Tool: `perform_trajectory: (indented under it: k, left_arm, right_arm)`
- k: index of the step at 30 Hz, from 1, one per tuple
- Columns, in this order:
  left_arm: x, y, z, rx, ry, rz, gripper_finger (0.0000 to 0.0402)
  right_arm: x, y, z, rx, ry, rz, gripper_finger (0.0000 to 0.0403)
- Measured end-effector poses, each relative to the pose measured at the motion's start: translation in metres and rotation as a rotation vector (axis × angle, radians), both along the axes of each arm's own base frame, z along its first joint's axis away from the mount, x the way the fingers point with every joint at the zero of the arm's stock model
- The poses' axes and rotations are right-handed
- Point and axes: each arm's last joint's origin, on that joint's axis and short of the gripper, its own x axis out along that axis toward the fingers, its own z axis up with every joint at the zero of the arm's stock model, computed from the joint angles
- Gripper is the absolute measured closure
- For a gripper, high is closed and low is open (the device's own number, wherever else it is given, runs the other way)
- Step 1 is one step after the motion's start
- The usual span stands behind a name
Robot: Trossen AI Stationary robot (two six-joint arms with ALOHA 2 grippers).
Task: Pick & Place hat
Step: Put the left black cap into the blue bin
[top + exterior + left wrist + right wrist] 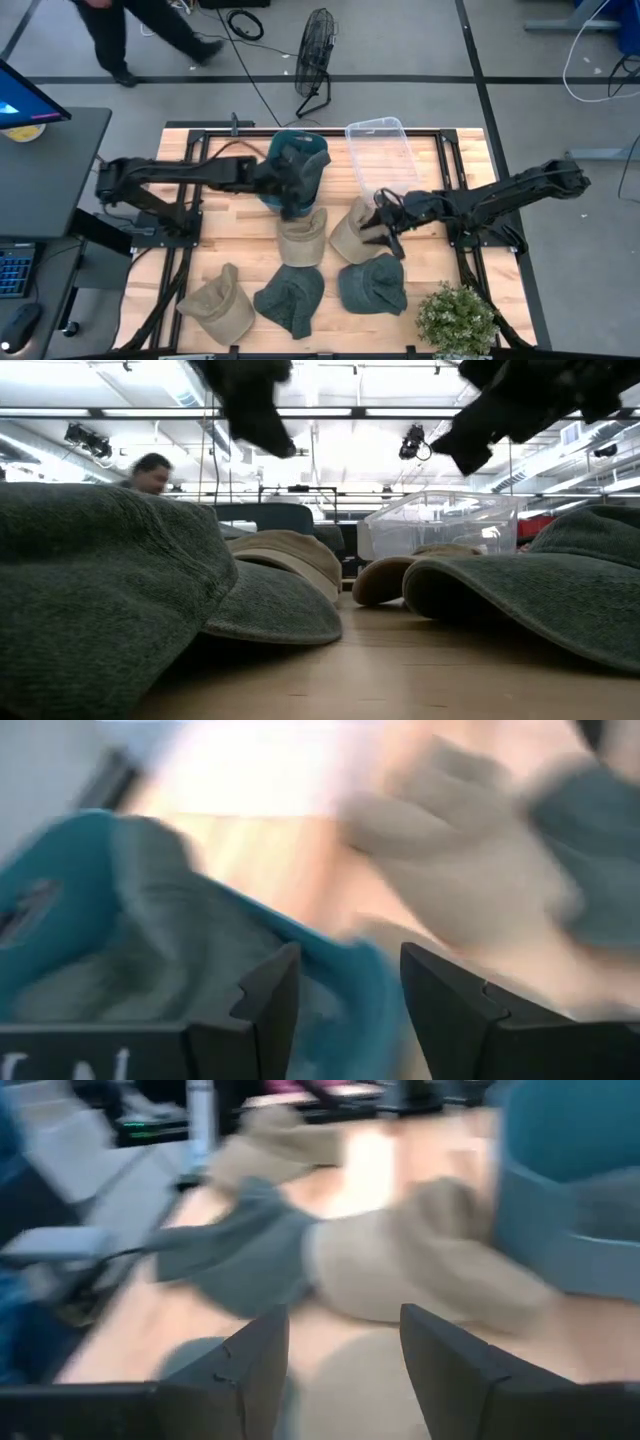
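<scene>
— High view: we are hanging our left gripper point(293, 205), fingers apart and empty, between the teal bin point(298, 160) behind and a tan hat point(303, 238) just ahead.

— We are judging that hat soft and light; we are not yet pinching its crown. Our right gripper point(385, 228), also spread and empty, is reaching beside another tan hat point(352, 232).

A black round floor fan point(316, 45) stands on the grey floor at the top centre of the high view, a black coiled cable point(245, 22) lying just left of it. A leafy green potted plant point(456, 320) sits at the lower right. A person's dark-trousered legs point(140, 35) cross the upper left. A black desk point(45, 170) fills the left edge.
</scene>
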Motion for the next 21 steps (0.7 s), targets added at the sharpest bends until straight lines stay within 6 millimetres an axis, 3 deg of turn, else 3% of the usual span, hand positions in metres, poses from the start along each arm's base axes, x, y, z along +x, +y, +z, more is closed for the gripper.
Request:
perform_trajectory:
  k: [3, 9, 15, 21]
  left_arm:
    - [-0.013, -0.029, 0.007, -0.001, 0.027, -0.122, 0.0225]
    - [-0.028, -0.086, 0.008, -0.038, 0.062, -0.286, 0.0225]
    - [-0.037, -0.136, -0.021, -0.138, 0.115, -0.311, 0.0225]
    - [-0.03, -0.173, -0.051, -0.135, 0.08, -0.357, 0.0222]
  right_arm:
    - [0.002, 0.015, 0.004, 0.001, 0.002, 0.057, 0.0207]
    - [0.025, 0.029, 0.01, 0.017, 0.071, 0.063, 0.0207]
    - [0.05, 0.035, 0.004, -0.023, 0.175, 0.068, 0.0207]
    - [0.061, 0.039, -0.002, -0.037, 0.239, 0.07, 0.0207]
